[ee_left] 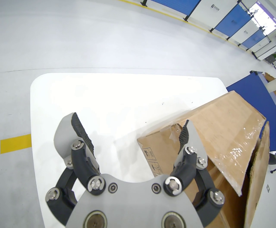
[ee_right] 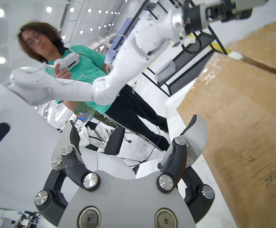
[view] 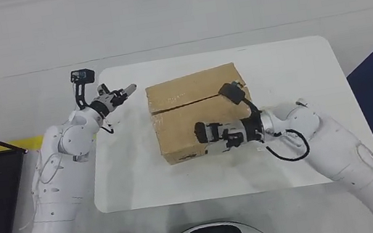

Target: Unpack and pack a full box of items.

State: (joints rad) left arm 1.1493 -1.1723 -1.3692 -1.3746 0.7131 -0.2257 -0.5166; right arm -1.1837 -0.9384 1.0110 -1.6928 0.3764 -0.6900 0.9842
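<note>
- Right end effector [view: 200,133], seen from above, lies over the near half of a closed cardboard box [view: 182,91].
- From the same top view, the box sits near the middle of the white surface [view: 299,84]. Its two top flaps meet in a seam running across the lid.
- Left end effector [view: 119,96] hangs over the far left part of the surface, near the box's corner but apart from it.
- Left wrist view: the left end effector [ee_left: 130,121] is released and holds nothing. Its ribbed pads [ee_left: 83,131] are spread wide over the bare surface [ee_left: 107,92]. The box [ee_left: 226,133] stands just past one finger, and one taped top flap is tilted up with a dark gap along its edge.
- Right wrist view: the right end effector [ee_right: 133,123] is released and empty. The box [ee_right: 232,103] shows a broad brown face with black handwriting, running close beside one finger. Whether the two touch cannot be told.
</note>
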